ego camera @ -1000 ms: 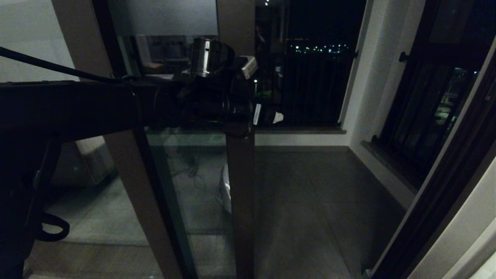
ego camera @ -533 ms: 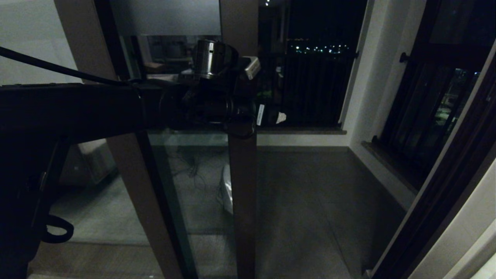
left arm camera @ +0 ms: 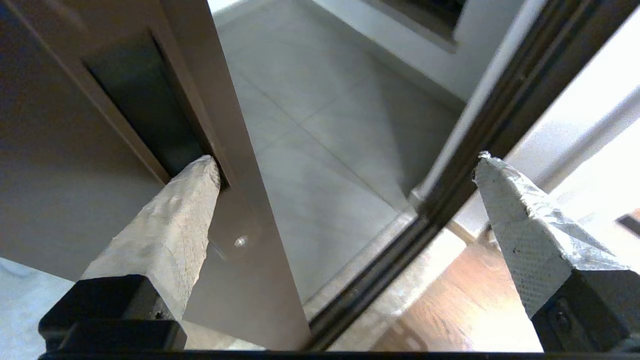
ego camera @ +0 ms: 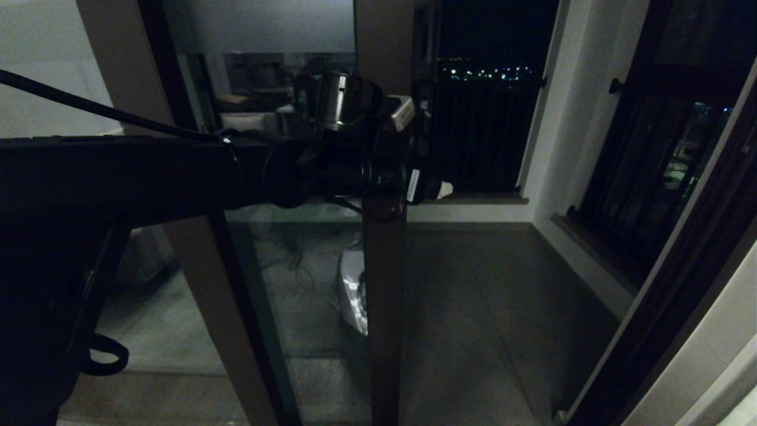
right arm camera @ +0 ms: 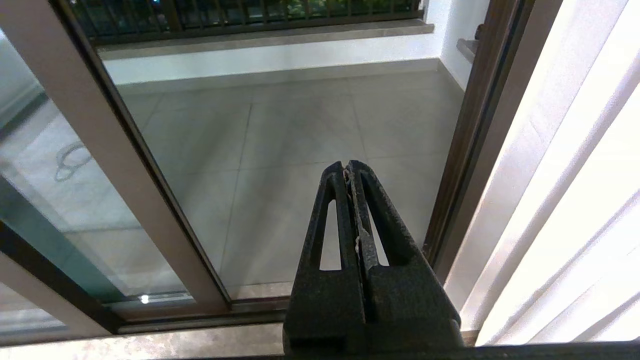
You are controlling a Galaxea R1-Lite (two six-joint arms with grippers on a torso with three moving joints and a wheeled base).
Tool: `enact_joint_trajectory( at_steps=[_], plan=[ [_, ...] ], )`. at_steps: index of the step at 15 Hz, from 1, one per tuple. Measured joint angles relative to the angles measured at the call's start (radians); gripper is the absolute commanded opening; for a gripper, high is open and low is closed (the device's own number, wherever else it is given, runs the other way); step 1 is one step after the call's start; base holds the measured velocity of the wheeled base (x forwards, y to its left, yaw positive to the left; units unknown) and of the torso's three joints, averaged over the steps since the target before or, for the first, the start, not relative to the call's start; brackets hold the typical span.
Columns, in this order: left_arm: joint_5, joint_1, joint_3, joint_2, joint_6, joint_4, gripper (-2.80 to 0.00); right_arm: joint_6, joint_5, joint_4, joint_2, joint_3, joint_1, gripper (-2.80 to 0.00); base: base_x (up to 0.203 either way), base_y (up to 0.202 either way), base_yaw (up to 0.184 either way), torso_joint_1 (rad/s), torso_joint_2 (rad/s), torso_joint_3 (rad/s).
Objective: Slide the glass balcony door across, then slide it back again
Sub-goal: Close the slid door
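The glass balcony door point(ego camera: 384, 296) has a dark brown edge stile and a frosted band point(ego camera: 260, 23) along its top. It stands partway across the opening. My left arm reaches out to the stile at mid height. The left gripper point(ego camera: 417, 188) is open and straddles the stile's edge. In the left wrist view, one padded finger point(left arm camera: 170, 235) has its tip in the recessed slot handle point(left arm camera: 145, 105). The other finger point(left arm camera: 520, 230) hangs free over the doorway. My right gripper point(right arm camera: 350, 167) is shut on nothing, low by the threshold and out of the head view.
A second brown-framed panel point(ego camera: 195, 248) stands left of the door. The dark door jamb point(ego camera: 680, 296) bounds the opening on the right, with the floor track point(left arm camera: 380, 270) below. A barred window point(ego camera: 650, 165) and a railing point(ego camera: 479, 136) line the balcony. A white object point(ego camera: 352, 290) lies behind the glass.
The door's stile and my left gripper have moved together to the right, narrowing the gap to the jamb. The right arm has not visibly moved.
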Motion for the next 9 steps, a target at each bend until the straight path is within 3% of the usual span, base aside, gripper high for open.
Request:
enact_joint_trajectory(
  at_steps=[9],
  plan=[
    [0.004,-0.024,-0.001,0.003,-0.002,-0.003,0.0,0.0,0.0,0.0,0.0,0.0,0.0,-2.8,0.0,0.0,0.0,0.0,0.0,0.0]
  ],
)
